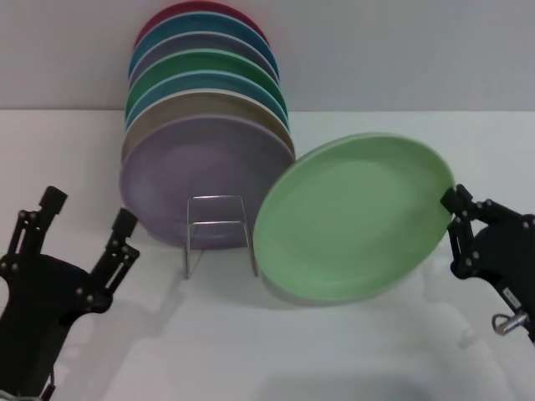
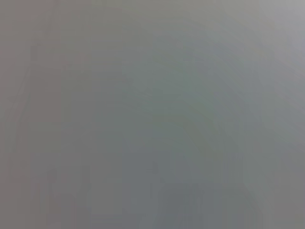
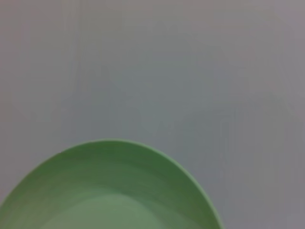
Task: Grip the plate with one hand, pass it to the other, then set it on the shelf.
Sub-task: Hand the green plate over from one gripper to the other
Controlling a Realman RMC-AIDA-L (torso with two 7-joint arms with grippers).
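The light pastel-green plate (image 1: 355,217) hangs tilted over the table, right of centre, its face turned toward me. My right gripper (image 1: 456,205) is shut on the plate's right rim. In the right wrist view the plate (image 3: 109,191) fills the lower part of the picture against a plain grey background. My left gripper (image 1: 89,210) stands open at the lower left, well apart from the plate, with nothing between its fingers. The shelf (image 1: 219,225), a thin silver wire rack with an upright loop front, stands between the two grippers. The left wrist view shows only blank grey.
Several plates stand on edge in the rack behind the wire loop: a lilac plate (image 1: 205,180) in front, then a tan one (image 1: 209,109), teal ones, an emerald-green one (image 1: 209,63) and a dark red one. The white table (image 1: 276,351) lies below.
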